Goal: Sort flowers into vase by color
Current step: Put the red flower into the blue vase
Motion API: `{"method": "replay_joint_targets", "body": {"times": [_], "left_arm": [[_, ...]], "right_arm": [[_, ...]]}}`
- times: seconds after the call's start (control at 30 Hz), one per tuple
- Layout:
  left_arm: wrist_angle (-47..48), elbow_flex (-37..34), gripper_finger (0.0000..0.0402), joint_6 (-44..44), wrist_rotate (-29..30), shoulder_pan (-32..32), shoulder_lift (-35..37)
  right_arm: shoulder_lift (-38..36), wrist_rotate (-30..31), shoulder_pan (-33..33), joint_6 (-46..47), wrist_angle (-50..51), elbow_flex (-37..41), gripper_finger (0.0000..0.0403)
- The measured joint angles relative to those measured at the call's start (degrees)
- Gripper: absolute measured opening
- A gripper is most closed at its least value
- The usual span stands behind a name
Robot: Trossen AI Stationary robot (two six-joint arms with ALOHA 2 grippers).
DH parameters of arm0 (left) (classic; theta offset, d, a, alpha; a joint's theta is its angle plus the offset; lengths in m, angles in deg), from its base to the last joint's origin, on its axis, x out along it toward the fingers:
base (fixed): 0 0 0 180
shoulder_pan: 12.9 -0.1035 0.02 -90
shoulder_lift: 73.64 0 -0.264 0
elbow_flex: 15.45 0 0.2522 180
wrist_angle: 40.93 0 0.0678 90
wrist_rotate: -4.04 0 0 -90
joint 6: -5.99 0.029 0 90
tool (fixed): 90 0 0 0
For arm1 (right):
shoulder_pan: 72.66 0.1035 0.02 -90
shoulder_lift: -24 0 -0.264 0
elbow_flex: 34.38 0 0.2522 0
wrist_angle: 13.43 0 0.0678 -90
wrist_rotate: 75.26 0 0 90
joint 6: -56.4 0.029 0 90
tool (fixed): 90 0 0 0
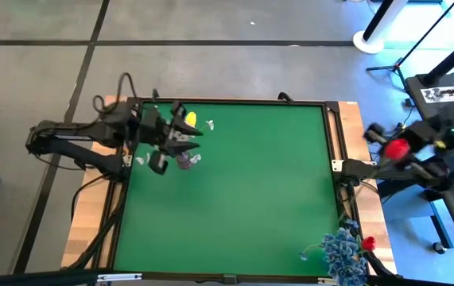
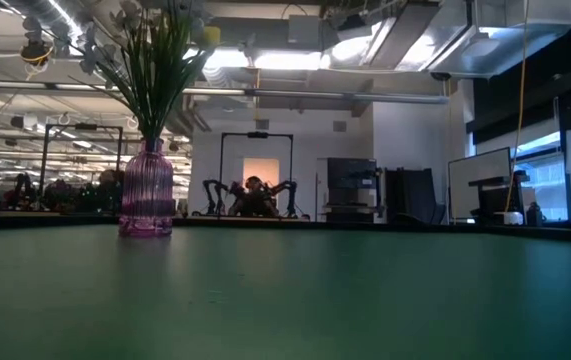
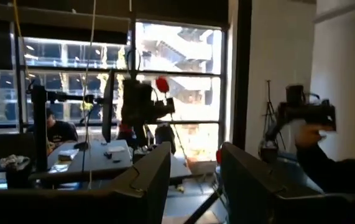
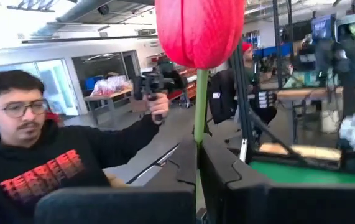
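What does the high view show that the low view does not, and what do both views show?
Only the high view shows both arms: the left end effector hangs over the mat's far left corner, and the right end effector, off the table's right edge, is shut on a red tulip. It also shows a bunch of blue blossom sprays at the mat's near right corner.

Only the low view shows the vase as a ribbed purple glass vase, with green stems rising from it and the room behind.

Both show the green mat and that vase's white blossoms.

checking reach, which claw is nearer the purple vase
Left. The left claw hangs right over the purple vase; the right claw, gripping a red tulip, is past the table's opposite edge.
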Motion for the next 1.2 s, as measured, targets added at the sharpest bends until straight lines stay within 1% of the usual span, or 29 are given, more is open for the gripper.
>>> {"method": "replay_joint_targets", "body": {"times": [0.03, 0.17, 0.23, 0.33, 0.43, 0.63, 0.8, 0.9, 0.93, 1.07, 1.2], "left_arm": [[-1.39, 0.00, 0.0137, 0.20, 1.53, 0.97, -1.06], [-3.43, 0.00, 0.0137, -0.32, 7.37, 3.50, -4.04], [-3.84, 0.00, 0.0137, -0.92, 10.09, 4.46, -4.51], [-4.36, 0.00, 0.0137, -2.02, 13.89, 5.92, -4.53], [-4.77, 0.00, 0.0137, -2.09, 16.80, 7.56, -4.56], [-5.43, 0.00, 0.0137, -2.04, 21.32, 9.85, -4.53], [-5.99, 0.00, 0.0137, -2.04, 24.43, 10.85, -5.11], [-6.19, 0.00, 0.0137, -2.04, 24.87, 11.11, -5.34], [-6.53, 0.00, 0.0137, -2.04, 25.02, 11.10, -5.36], [-6.57, 0.00, 0.0137, -1.69, 26.45, 11.00, -5.47], [-6.79, 0.00, 0.0137, -0.27, 26.43, 10.25, -5.47]], "right_arm": [[-0.57, -1.29, 0.00, 1.02, -2.39, 2.80, 0.0002], [-3.23, -9.75, 0.02, 8.32, -15.00, 13.43, 0.0001], [-4.98, -10.86, 0.02, 11.83, -20.36, 17.44, 0.0001], [-8.27, -10.86, 0.04, 15.86, -26.76, 22.20, 0.0001], [-13.14, -10.73, 0.04, 20.47, -31.33, 25.75, 0.0001], [-22.89, -6.85, 0.04, 27.29, -35.30, 31.98, 0.0001], [-23.07, -8.39, 0.00, 30.20, -40.72, 36.08, 0.0001], [-22.67, -9.10, 0.07, 31.05, -45.92, 39.83, 0.0001], [-22.64, -9.44, 0.07, 32.29, -48.18, 41.28, 0.0001], [-22.78, -9.51, 0.08, 37.74, -62.69, 46.51, 0.0001], [-22.51, -8.93, 0.04, 41.15, -68.55, 51.47, 0.0001]]}}
